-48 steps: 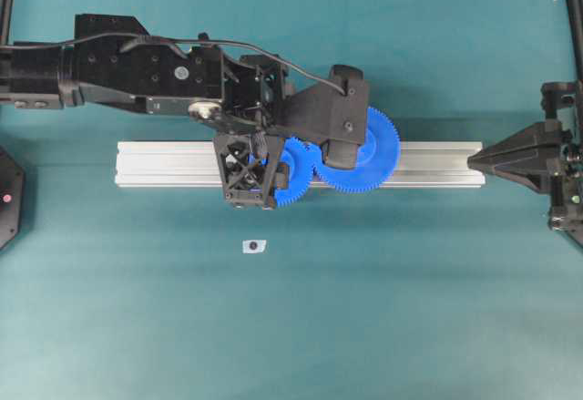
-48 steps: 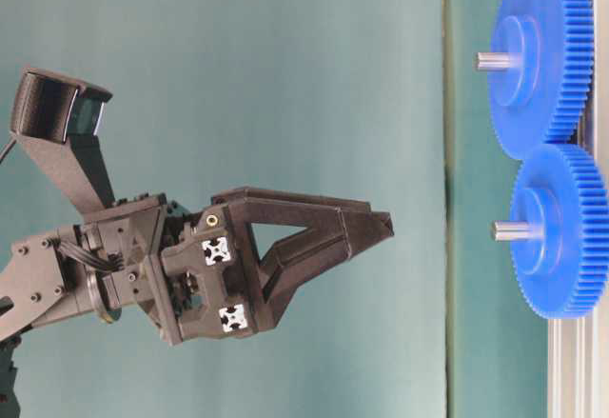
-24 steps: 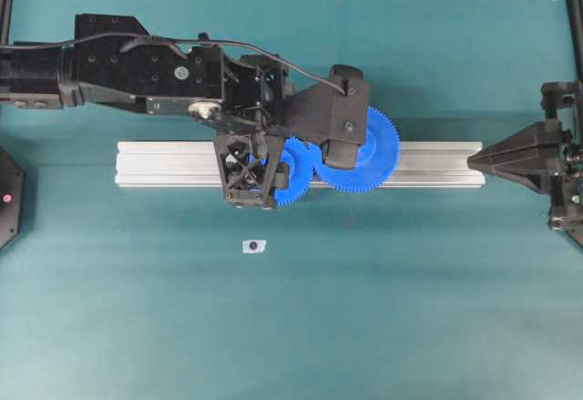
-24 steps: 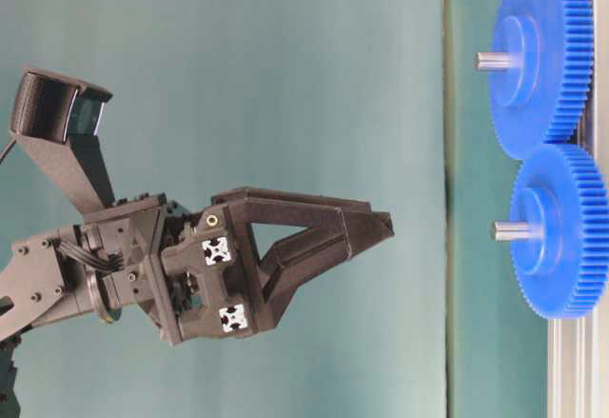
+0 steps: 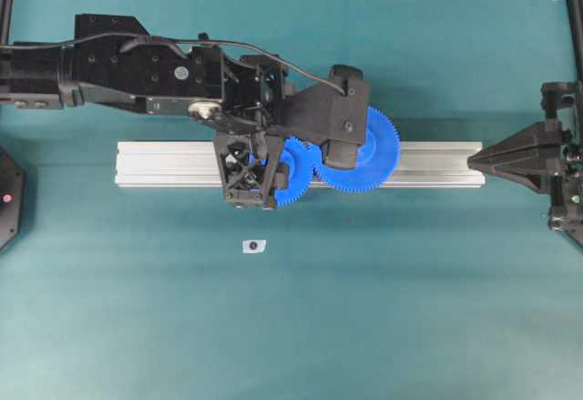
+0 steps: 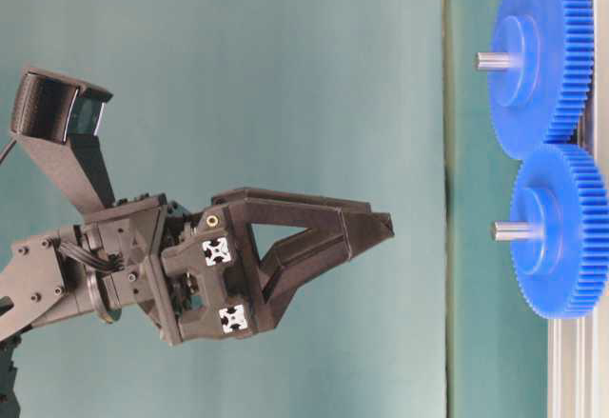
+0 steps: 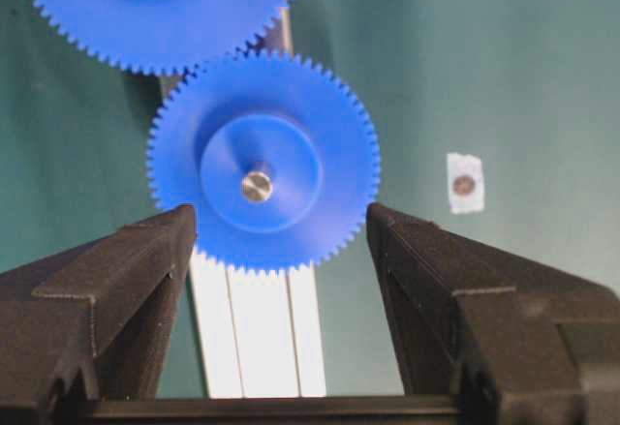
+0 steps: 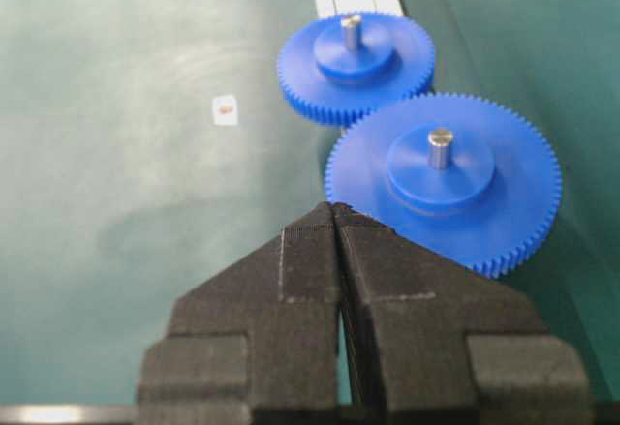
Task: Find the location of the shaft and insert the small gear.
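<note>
Left wrist view | left gripper (image 7: pixel 281 241) wide open, empty | small gear (image 7: pixel 263 162) between fingers, untouched

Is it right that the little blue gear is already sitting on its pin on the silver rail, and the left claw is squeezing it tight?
Not quite. The small gear is on its pin on the silver rail, but the left gripper isn't squeezing it. The left wrist view shows its fingers spread open on either side, above the gear.
</note>
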You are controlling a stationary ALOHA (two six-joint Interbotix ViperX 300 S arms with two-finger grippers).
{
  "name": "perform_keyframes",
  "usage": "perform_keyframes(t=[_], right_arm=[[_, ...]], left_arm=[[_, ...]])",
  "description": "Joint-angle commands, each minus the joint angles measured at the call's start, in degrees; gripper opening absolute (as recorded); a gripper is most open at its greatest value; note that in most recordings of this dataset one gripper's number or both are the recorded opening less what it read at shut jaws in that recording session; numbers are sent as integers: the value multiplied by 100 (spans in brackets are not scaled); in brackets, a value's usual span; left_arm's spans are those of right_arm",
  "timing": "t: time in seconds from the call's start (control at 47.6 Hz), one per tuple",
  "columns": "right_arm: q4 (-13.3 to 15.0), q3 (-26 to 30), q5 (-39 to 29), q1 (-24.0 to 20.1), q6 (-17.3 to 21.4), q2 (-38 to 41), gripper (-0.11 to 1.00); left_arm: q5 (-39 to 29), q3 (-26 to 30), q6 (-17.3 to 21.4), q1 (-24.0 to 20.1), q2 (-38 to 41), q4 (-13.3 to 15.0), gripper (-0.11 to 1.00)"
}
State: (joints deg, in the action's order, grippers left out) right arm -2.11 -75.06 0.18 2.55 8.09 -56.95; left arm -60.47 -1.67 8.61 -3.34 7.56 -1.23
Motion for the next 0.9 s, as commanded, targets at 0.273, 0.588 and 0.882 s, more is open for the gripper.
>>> perform_keyframes(t=[0.273,0.588,0.882], right_arm=[[0,53,35,18,53,35,1],[0,44,26,18,53,-18,1],[0,26,0,18,53,-132,1]], left_arm=[[-26,105,-18,18,-185,-26,69],[-35,114,-97,18,-176,-26,69],[-35,149,-176,18,-158,-26,69]])
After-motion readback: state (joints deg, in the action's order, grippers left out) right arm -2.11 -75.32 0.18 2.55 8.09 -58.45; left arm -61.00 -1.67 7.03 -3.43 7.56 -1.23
